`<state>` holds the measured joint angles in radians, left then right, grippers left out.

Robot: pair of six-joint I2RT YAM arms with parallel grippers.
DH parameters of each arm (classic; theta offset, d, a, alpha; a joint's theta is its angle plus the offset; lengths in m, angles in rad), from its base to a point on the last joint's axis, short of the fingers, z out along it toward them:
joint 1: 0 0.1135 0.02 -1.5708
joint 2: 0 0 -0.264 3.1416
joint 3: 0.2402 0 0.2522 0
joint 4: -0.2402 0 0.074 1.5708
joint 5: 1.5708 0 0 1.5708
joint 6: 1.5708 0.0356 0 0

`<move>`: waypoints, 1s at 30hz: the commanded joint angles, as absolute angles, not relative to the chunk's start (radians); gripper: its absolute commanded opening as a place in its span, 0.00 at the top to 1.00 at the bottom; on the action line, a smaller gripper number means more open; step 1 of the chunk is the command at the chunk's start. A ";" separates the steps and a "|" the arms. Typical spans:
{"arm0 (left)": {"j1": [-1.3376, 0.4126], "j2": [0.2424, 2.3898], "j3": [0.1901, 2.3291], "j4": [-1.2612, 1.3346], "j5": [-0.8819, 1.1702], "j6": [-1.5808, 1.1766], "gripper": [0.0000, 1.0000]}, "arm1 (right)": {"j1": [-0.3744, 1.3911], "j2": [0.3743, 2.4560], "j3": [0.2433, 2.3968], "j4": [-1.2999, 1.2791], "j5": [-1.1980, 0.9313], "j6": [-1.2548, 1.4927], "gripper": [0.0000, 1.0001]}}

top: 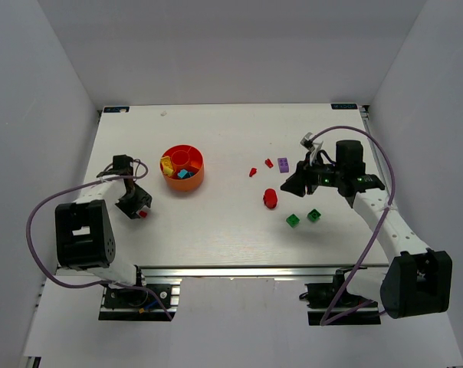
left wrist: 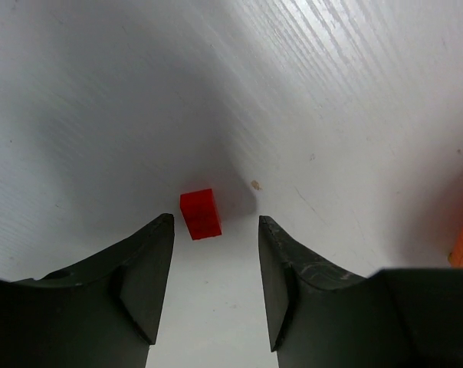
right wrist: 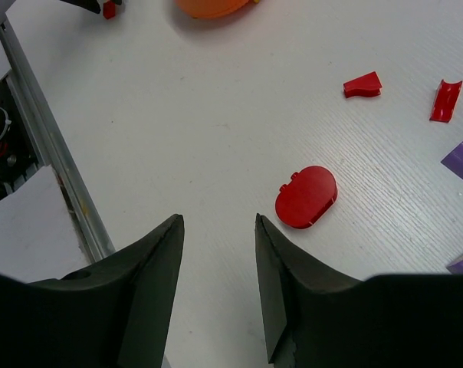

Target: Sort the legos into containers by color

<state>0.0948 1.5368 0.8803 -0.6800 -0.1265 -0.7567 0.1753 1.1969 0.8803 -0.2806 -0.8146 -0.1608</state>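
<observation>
Left wrist view showed the left hand (left wrist: 216, 245) released, jaws either side of a red brick (left wrist: 200, 214) on the worktop (left wrist: 331, 92) near the dish (top: 193, 185), not touching; looked like the pick step, next needing a centred close; right hand (right wrist: 216, 230) released, empty.

- You have a white wood-grain table (top: 216, 238).
- To your left, the orange dish (top: 187, 187) stands on it, with a small red brick (top: 143, 214) lying nearer the front edge.
- Right of centre lie a red rounded piece (top: 270, 198), two small red pieces (top: 253, 172) (top: 269, 162) and a purple brick (top: 283, 164).
- Nearer you, two green bricks (top: 293, 220) (top: 314, 215) sit side by side.
</observation>
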 commanded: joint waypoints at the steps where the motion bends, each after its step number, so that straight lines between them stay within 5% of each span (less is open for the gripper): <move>1: 0.109 1.557 0.916 -0.660 -0.109 -0.753 0.42 | 0.160 1.177 0.876 -0.244 -0.828 -0.167 0.52; 20: 0.118 1.631 0.919 -0.661 -0.084 -0.716 0.59 | 0.117 1.174 0.873 -0.247 -0.853 -0.166 0.53; 27: 0.118 1.641 0.908 -0.664 -0.072 -0.677 0.73 | 0.109 1.174 0.868 -0.242 -0.861 -0.155 0.54; 30: 0.118 1.603 0.916 -0.672 -0.051 -0.643 0.87 | 0.103 1.169 0.867 -0.239 -0.862 -0.153 0.54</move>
